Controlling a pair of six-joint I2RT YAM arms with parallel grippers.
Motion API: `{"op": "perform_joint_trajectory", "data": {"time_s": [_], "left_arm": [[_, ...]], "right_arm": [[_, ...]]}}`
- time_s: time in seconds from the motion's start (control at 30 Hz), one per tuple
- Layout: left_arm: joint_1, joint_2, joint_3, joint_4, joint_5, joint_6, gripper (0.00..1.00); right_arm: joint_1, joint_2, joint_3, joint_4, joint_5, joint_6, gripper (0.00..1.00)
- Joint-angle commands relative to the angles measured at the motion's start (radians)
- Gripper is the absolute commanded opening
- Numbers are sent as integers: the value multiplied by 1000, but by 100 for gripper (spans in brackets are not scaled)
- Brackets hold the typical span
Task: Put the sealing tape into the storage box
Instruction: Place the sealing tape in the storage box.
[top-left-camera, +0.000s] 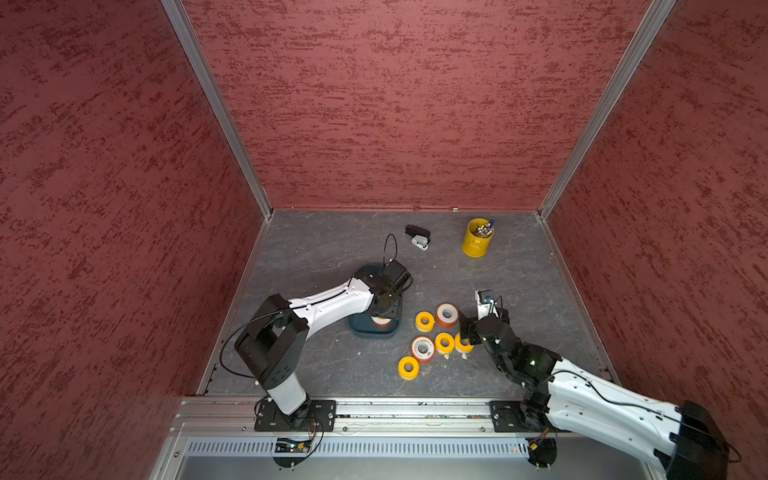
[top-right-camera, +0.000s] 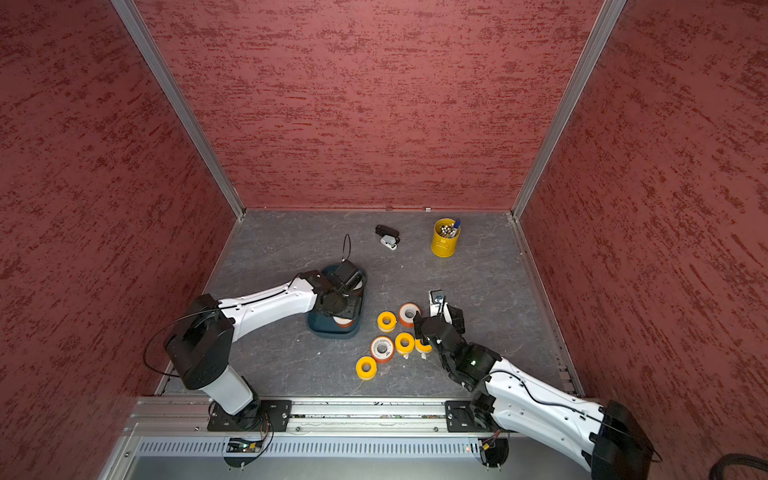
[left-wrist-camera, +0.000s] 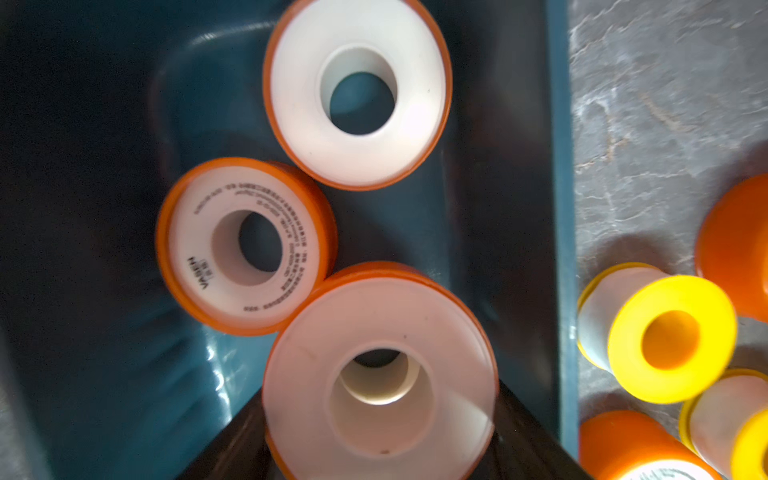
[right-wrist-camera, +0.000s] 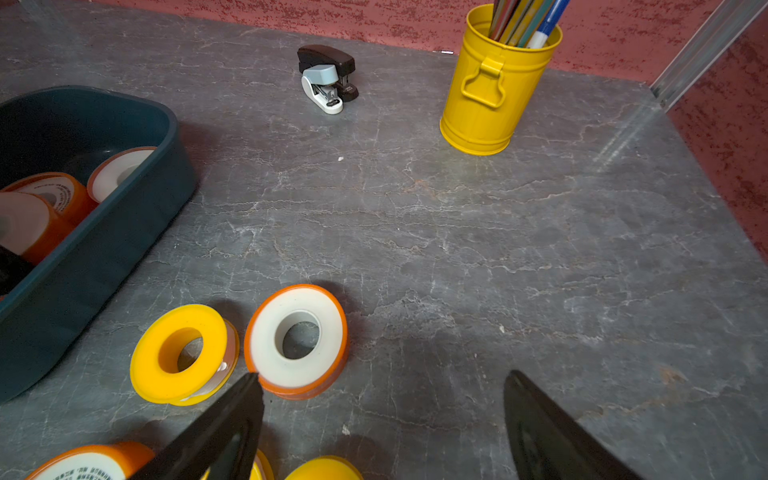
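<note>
The left arm and right arm share one look: smooth white shells on the long links, black blocky joints, small dark screw holes in the white covers. Thin black cables loop outside them. Each has a black base plate bolted to a silver rail. The right pincer has flat, black, tapering fingers.
</note>
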Motion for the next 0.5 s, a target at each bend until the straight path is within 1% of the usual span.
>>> {"op": "perform_joint_trajectory", "data": {"time_s": [0.0, 0.27, 0.47], "left_arm": [[0, -67, 18, -51, -43, -10, 66], [0, -186, -62, -131, -58, -56, 65], [-1, -214, -109, -182, -47, -89, 65]], "right_arm": [[-5, -2, 29, 20, -3, -6, 92], [-5, -1, 28, 22, -6, -5, 92], [-4, -2, 28, 22, -7, -6, 92]]}}
